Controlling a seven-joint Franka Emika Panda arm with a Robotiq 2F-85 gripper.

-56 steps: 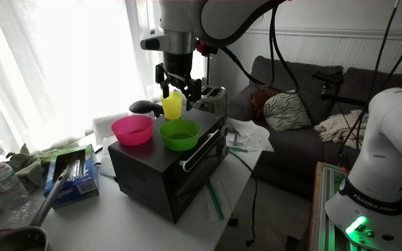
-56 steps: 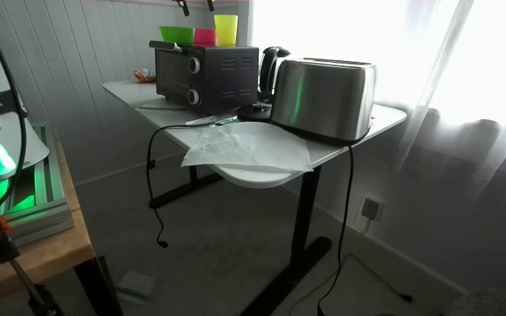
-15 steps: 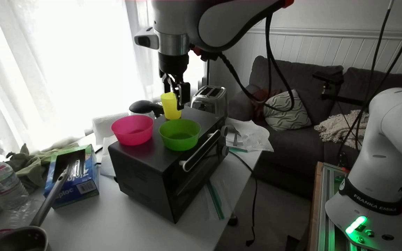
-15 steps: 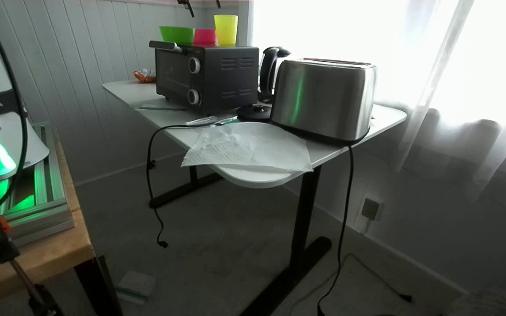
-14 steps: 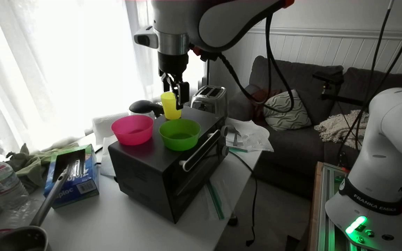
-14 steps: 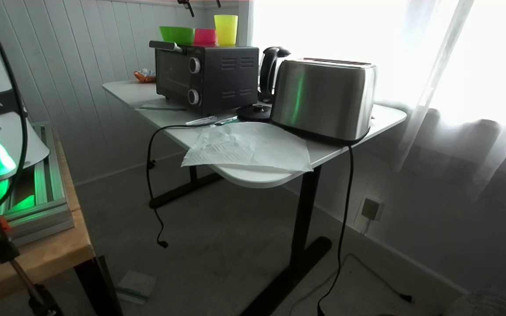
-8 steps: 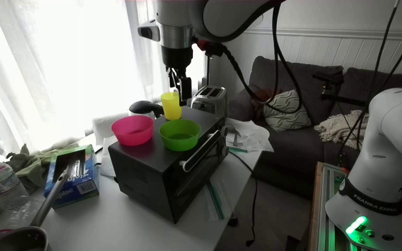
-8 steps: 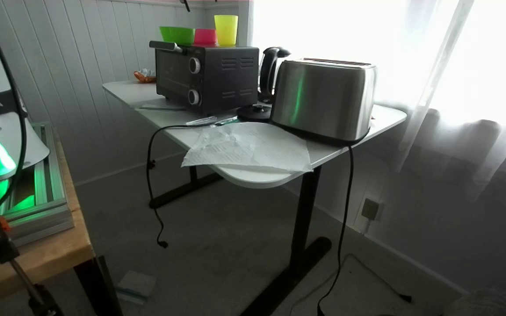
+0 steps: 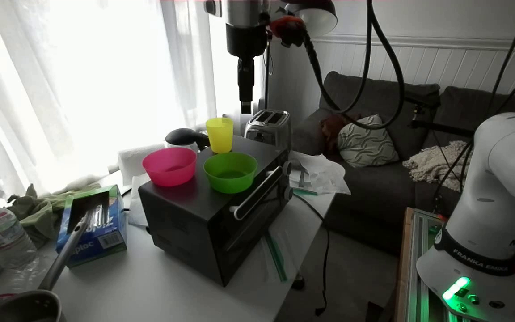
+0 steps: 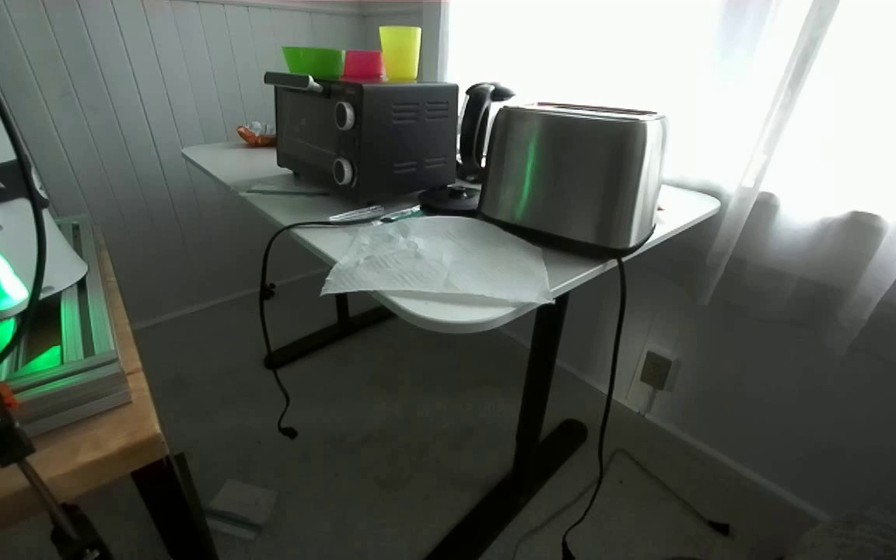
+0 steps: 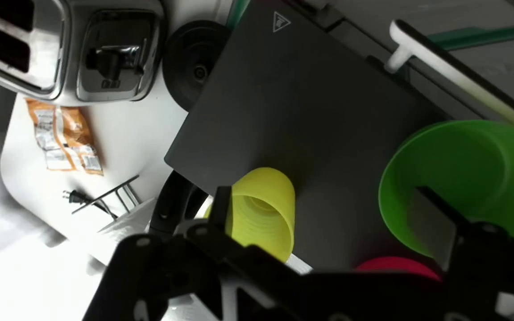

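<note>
My gripper [image 9: 246, 105] hangs pointing down in the air above the far end of a black toaster oven [image 9: 177, 237]. In the wrist view the gripper [image 11: 326, 200] stands wide open, holding nothing. Nearest is a yellow cup [image 11: 261, 189], upright on the oven top and partly behind one finger [image 11: 220, 206]. The other finger [image 11: 433, 223] overlaps the view of a green bowl [image 11: 471, 156]. A pink bowl [image 9: 170, 169] sits beside the green one; the gripper body hides most of it in the wrist view. An exterior view shows the cup [image 10: 400, 54] and both bowls, without the gripper.
A steel toaster [image 10: 572, 179] and a black-handled kettle [image 10: 476, 128] stand beside the oven. The oven's handle [image 9: 257, 192] juts from its front. A Ziploc box [image 9: 94, 228], a pan [image 9: 25, 306] and a water bottle [image 9: 11, 237] occupy the white table's near side.
The gripper has risen, shifted right and turned edge-on in an exterior view, away from the cup. Its fingertips have left the top of another exterior view. Cup and bowls stay put.
</note>
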